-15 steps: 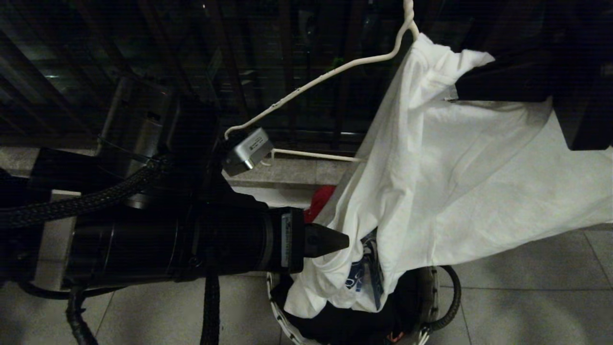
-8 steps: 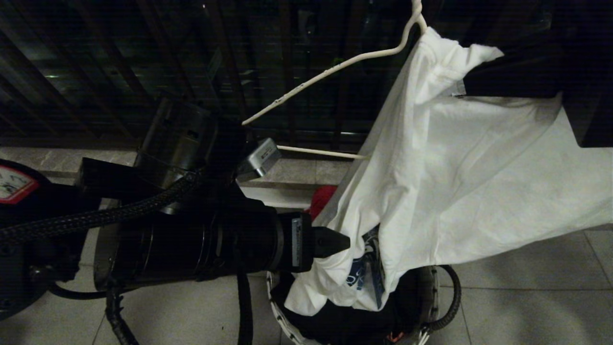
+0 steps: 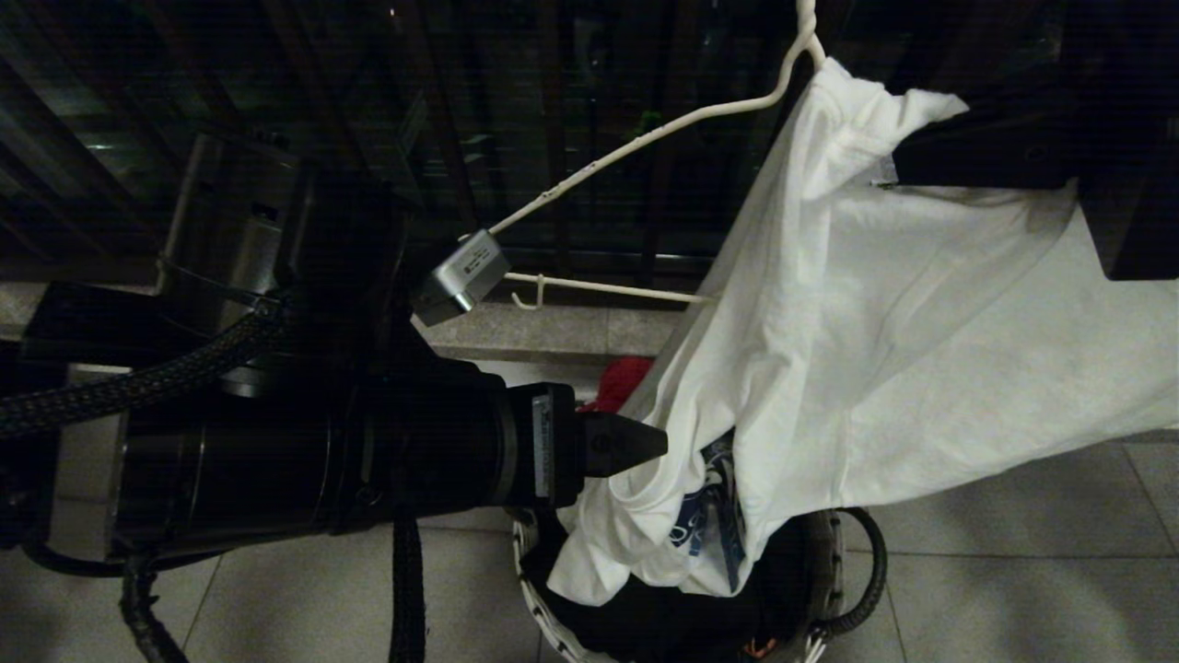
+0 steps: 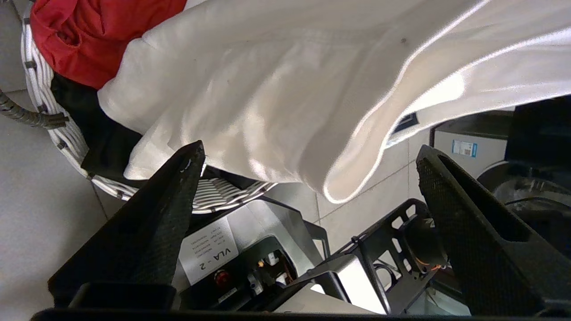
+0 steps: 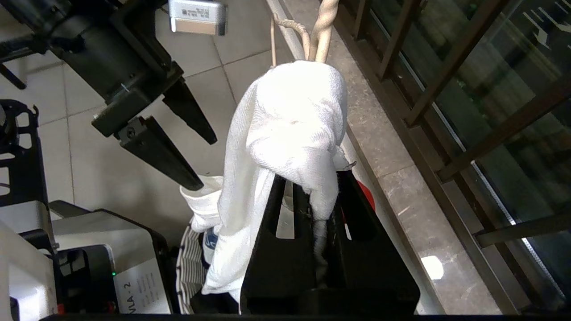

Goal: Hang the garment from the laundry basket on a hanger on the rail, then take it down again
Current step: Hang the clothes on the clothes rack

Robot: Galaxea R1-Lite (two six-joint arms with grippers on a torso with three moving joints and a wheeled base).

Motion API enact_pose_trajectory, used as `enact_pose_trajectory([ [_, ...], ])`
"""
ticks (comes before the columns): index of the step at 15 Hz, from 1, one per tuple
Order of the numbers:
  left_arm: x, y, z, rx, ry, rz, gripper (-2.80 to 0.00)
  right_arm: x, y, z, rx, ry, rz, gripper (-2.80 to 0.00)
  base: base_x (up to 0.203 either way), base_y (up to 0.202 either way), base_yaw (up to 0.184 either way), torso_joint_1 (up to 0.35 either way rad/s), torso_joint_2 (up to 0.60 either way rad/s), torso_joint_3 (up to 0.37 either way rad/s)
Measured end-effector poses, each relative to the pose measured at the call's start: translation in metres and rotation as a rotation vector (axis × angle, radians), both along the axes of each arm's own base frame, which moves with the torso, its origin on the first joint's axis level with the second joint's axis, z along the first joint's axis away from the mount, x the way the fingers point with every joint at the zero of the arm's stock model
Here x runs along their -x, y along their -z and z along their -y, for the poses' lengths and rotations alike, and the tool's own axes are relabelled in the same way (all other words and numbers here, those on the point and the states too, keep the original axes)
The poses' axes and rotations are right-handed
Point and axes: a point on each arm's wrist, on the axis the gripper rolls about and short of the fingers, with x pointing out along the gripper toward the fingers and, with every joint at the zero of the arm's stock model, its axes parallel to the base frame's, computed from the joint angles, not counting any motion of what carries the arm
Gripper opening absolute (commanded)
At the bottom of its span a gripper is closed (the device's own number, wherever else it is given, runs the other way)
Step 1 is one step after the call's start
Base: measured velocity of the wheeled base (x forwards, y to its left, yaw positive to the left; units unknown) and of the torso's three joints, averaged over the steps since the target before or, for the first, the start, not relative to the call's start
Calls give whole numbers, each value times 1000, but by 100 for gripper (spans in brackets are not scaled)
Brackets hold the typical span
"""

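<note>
- While my left pincer (image 3: 645, 444) hangs with jaws wide apart, holding nothing, just beside the low fold of the garment (image 3: 921, 350), a careless closing there could catch loose cloth and drag the T-shirt off.
- Bare on its left shoulder, the hanger (image 3: 645, 136) tilts; the uneven load may slide the white cotton downward, I judge.
- Over the laundry basket (image 3: 834, 552), the lower edge, with a glimpse of blue print, trails into the basket beside a red cloth (image 3: 622, 382).
- Rightmost, my right pincer (image 5: 312, 200) is clamped on the bunched collar at the hanger's neck; letting go early would drop it.
</note>
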Motion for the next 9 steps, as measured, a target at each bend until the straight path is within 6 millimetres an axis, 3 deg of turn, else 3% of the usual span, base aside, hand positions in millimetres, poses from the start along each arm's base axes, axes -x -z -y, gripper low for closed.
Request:
enact_pose_trajectory([
  [9, -10, 6, 6, -23, -72, 33, 0, 1, -1, 1, -1, 1, 4, -280, 0, 0, 0, 0, 0, 0],
])
